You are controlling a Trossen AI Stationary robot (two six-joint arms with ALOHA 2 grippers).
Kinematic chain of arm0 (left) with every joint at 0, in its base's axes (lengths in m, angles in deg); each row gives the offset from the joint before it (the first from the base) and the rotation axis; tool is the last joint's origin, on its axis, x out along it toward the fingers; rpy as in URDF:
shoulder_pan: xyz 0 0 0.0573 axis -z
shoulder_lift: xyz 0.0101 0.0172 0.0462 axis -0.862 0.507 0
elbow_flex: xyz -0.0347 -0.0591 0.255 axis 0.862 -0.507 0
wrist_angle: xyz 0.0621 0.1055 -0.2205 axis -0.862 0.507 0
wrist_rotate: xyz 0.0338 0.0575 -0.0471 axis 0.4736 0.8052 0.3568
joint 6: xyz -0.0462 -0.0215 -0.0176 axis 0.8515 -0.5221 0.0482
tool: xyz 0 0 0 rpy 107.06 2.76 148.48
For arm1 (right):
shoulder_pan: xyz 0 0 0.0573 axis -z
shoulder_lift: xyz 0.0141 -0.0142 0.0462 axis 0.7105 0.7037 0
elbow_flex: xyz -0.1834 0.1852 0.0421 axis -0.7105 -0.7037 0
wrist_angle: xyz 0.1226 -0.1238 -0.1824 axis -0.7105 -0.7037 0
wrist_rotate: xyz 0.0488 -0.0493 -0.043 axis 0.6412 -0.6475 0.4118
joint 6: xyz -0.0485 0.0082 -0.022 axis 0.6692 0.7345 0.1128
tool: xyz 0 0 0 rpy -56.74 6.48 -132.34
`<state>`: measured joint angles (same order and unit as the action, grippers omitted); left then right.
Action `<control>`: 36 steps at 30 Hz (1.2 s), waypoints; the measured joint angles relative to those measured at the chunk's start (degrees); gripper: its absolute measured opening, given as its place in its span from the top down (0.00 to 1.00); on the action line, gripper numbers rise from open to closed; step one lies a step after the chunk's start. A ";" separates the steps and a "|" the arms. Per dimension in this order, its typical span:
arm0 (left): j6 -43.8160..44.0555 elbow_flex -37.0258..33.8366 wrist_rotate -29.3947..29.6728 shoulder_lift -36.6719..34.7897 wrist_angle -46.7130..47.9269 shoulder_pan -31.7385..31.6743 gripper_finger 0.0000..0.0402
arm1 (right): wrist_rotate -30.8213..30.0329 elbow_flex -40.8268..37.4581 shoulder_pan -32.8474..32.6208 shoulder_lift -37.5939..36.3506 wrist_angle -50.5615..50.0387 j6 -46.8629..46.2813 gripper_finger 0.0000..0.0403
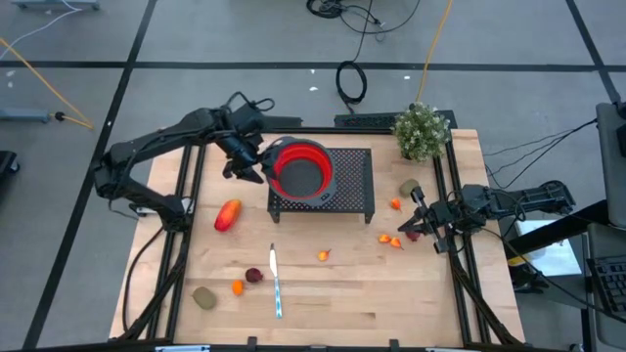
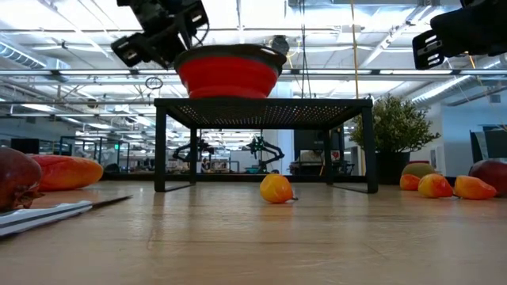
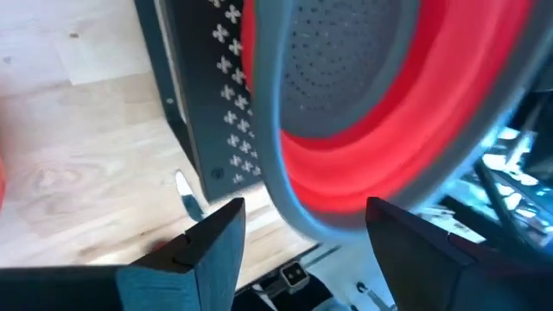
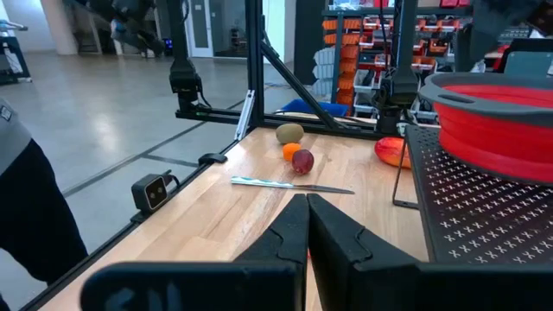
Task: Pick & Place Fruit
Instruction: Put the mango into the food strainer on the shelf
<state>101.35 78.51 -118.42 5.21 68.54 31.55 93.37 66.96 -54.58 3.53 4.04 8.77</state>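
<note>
Up on the black perforated stand (image 1: 347,186), the left hand (image 1: 252,159) hangs at the red collapsible bowl's (image 1: 301,168) rim, fingers apart astride it. Fruit lies scattered over the worktop (image 1: 323,293): a red-orange oval (image 1: 227,215), a kiwi (image 1: 203,297), small orange pieces (image 1: 391,241). The right hand (image 1: 419,223) rests pressed together near the worktop's right edge.
</note>
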 joint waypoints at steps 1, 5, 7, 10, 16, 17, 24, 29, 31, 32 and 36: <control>0.27 0.00 0.21 -0.90 0.07 0.00 0.40 | -0.02 0.00 -0.02 0.00 -0.02 0.00 1.00; 1.75 0.00 3.41 -5.09 0.07 0.18 0.40 | -0.10 0.00 0.00 0.00 -0.02 0.03 1.00; 2.25 0.00 5.80 -7.26 0.07 0.49 0.40 | -0.13 0.00 -0.02 0.00 -0.02 0.50 1.00; 2.84 0.00 8.51 -10.51 0.09 1.25 0.40 | -0.15 0.00 0.01 0.00 -0.02 0.62 1.00; 1.61 0.00 11.29 -16.04 2.48 2.89 0.40 | -0.15 0.00 -0.01 0.00 -0.02 0.66 1.00; 1.61 0.00 11.98 -16.74 3.44 3.15 0.40 | -0.15 0.00 0.01 0.00 -0.02 0.66 1.00; -0.04 0.00 14.48 -21.36 9.81 4.22 0.40 | -0.15 0.00 0.01 0.00 -0.02 0.67 1.00; -5.99 0.00 18.43 -23.24 12.01 5.45 0.40 | -0.15 0.00 0.01 0.00 -0.02 0.70 1.00; -9.00 0.00 20.07 -23.55 12.41 5.94 0.40 | -0.15 0.00 0.01 0.00 -0.02 0.95 1.00; -10.38 0.00 20.81 -23.64 12.41 6.21 0.40 | -0.15 0.00 0.00 0.00 -0.02 1.11 1.00; -15.22 0.00 23.22 -23.62 12.40 7.09 0.40 | -0.09 0.00 0.01 0.00 -0.02 1.11 1.00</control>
<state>86.13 78.51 -95.20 -18.41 80.94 38.64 93.28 66.96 -54.58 3.53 4.02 9.88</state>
